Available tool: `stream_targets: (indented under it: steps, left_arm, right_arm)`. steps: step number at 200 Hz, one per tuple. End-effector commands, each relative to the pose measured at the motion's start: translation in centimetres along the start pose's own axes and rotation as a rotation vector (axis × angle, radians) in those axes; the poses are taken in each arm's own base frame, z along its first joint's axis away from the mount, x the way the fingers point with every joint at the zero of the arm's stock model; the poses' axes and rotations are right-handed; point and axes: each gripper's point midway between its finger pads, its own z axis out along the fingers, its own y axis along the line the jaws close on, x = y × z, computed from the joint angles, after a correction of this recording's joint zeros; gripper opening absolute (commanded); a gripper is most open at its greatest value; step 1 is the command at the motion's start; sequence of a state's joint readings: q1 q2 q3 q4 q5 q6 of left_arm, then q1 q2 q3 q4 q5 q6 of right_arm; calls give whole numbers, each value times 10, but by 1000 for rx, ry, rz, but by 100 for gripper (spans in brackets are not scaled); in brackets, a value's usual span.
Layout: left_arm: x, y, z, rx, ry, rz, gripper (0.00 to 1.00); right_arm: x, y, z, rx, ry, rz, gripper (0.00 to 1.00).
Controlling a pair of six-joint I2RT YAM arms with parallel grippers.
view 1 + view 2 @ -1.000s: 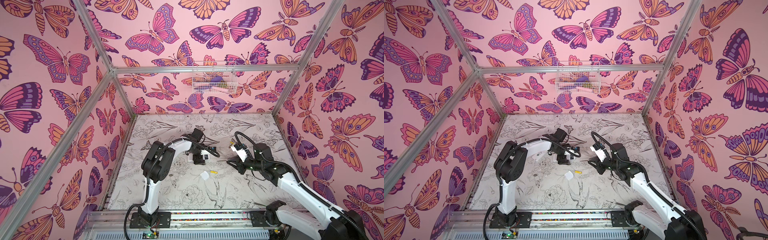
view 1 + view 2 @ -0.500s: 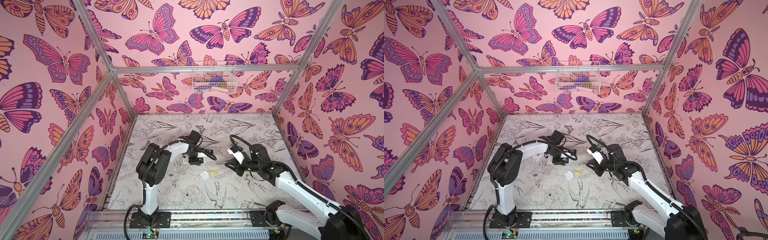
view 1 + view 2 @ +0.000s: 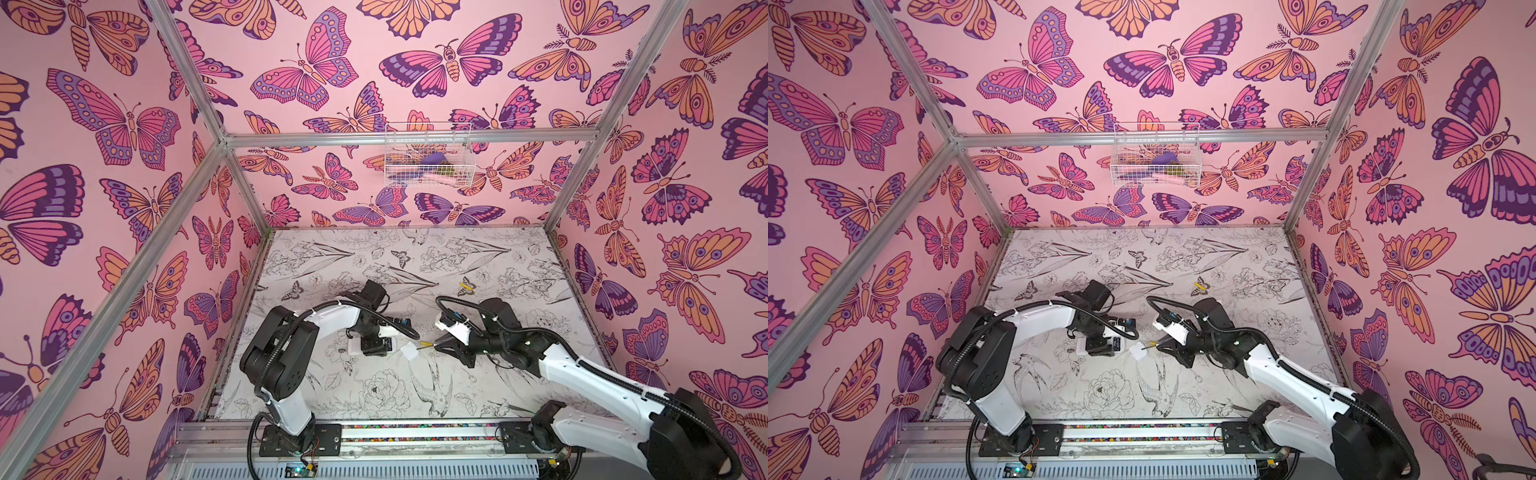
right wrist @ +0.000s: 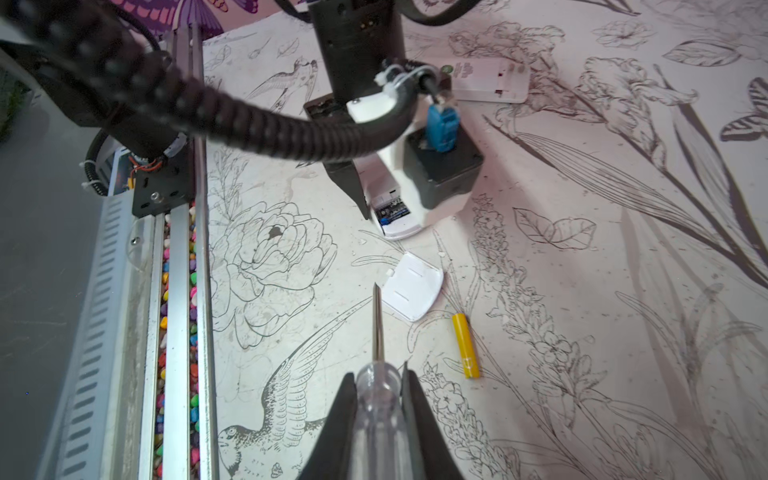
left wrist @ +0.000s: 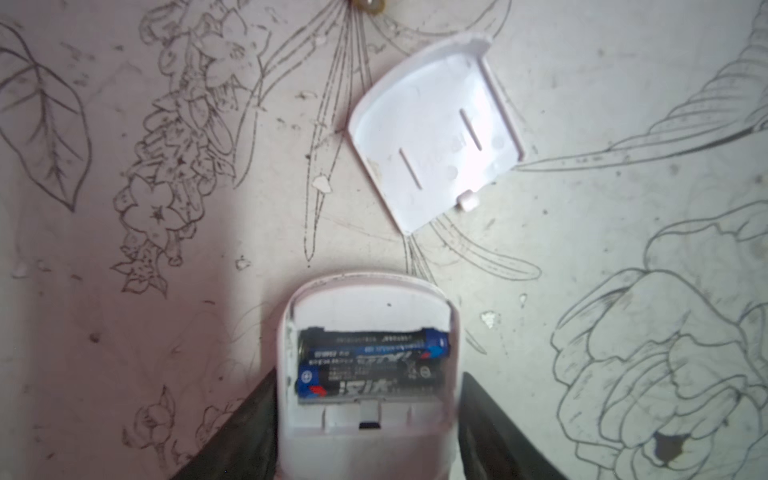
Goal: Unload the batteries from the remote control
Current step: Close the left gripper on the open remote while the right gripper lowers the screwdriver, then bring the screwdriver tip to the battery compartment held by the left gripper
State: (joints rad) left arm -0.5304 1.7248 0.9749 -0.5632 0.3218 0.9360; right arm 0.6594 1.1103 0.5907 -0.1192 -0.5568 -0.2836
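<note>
the two black batteries with blue and white marks (image 5: 370, 361) lie side by side in the open back of the white plastic remote control (image 5: 368, 453). the remote lies on the table with drawn flowers (image 5: 124, 332), a bit left of the middle. the left gripper (image 5: 368, 380) has its jaws wide, one at each side of the remote. we cannot tell if they squeeze it. the right gripper (image 4: 379, 374) is closed tight on the clear handle of the thin metal screwdriver (image 4: 377, 316). its tip points left, near the small white plastic cover (image 4: 413, 286) that lies just right of the remote. a yellow battery (image 4: 465, 345) lies just right of the cover.

we think the remote may slide if the left jaws are loose when the tip pushes. the tip may slip off a round battery. a battery may pop out and roll away. the tip may also bump the cover or the yellow battery. the arms are close, so they may knock.
</note>
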Motion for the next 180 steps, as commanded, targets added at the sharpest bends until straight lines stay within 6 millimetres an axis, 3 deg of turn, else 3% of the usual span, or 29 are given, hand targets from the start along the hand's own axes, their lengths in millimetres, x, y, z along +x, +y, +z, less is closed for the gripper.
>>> stream_targets:
  steps: [1,37,71,180]
  left_arm:
    - [17,-14,9,34,42,-17,76]
    - [26,-19,5,23,36,19,83]
    - [37,-13,1,-2,32,6,83]
    - [55,-10,-3,-19,48,-36,70]
  right_arm:
    - [-8,10,6,-51,-41,-101,0]
    - [-18,15,20,-72,-38,-169,0]
    - [-22,13,37,-98,27,-179,0]
    - [-29,1,66,-118,60,-244,0]
